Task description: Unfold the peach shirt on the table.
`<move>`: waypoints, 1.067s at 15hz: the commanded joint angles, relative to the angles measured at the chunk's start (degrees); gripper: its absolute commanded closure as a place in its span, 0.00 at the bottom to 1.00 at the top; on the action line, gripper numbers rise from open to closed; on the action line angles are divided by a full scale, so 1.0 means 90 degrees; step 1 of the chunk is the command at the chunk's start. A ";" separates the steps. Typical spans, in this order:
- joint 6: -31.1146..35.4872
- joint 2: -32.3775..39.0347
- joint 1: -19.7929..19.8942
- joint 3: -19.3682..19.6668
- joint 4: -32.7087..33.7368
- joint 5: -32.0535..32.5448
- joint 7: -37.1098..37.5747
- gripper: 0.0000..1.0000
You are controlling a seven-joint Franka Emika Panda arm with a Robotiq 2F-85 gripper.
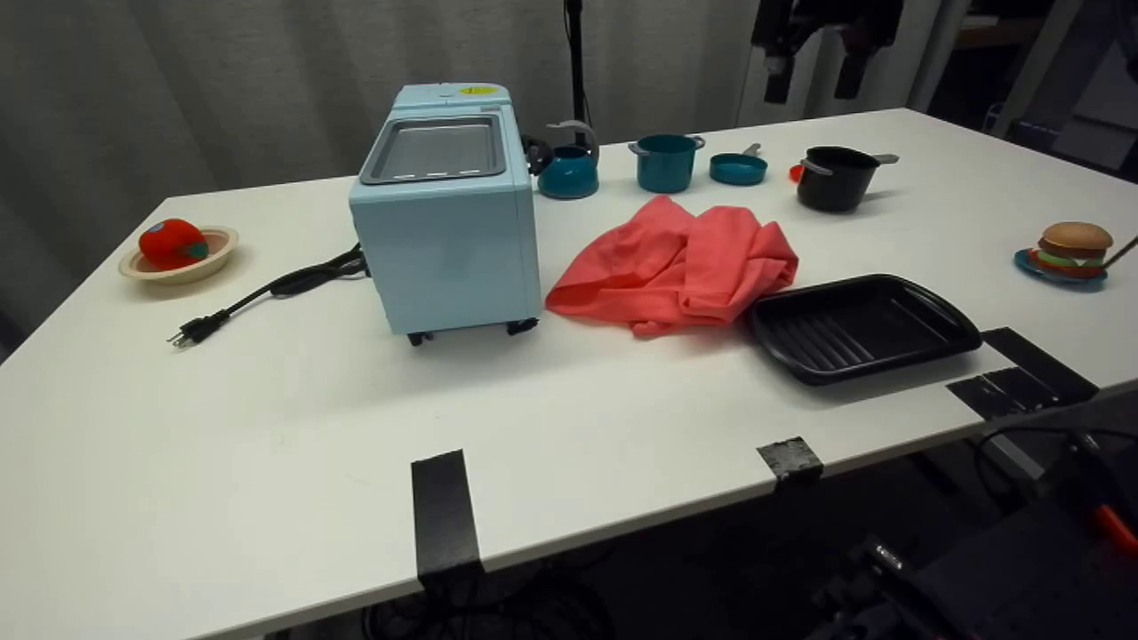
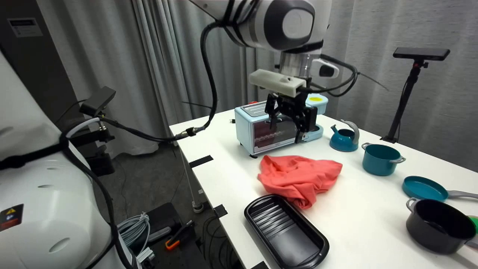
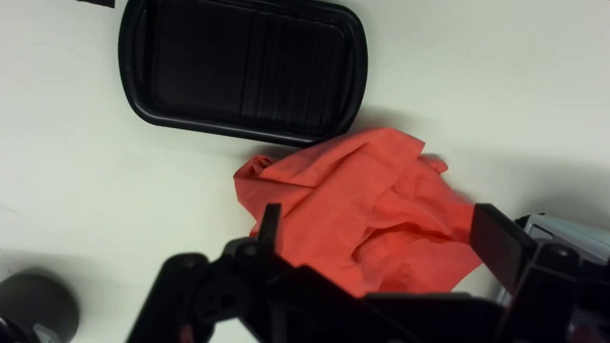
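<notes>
We see the shirt [image 1: 676,271] lying crumpled on the table [image 1: 267,444], just beside the black tray [image 1: 867,329]; our gripper [image 1: 813,86] hangs well above the shirt, its fingers [image 1: 851,77] spread apart.

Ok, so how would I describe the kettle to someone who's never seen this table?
On the white table, find the pale blue oven. The teal kettle stands between it and the teal pot. Unlike that pot and the pan past it, it has a spout and an arched grey handle.

Shirt [image 1: 671,271] lies on the table [image 1: 293,444] between oven [image 1: 458,258] and tray [image 1: 867,324]
</notes>
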State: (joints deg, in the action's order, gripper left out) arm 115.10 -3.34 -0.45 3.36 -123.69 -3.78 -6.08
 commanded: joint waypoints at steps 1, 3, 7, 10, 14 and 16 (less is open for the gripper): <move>0.0081 0.1156 0.0057 -0.0119 0.0692 0.0235 -0.0200 0.00; 0.0129 0.0904 0.0075 -0.0152 0.0371 0.0194 -0.0028 0.00; 0.0121 0.1344 0.0083 -0.0162 0.0741 0.0289 -0.0034 0.00; 0.0418 0.1695 0.0013 -0.0261 0.0740 0.0330 -0.0201 0.00; 0.0812 0.2310 -0.0128 -0.0570 0.0691 0.0385 -0.0413 0.00; 0.0955 0.2675 -0.0208 -0.0685 0.0739 0.0503 -0.0399 0.00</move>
State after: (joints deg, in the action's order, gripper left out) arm 121.55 16.60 -1.46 -1.67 -117.91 -0.99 -8.45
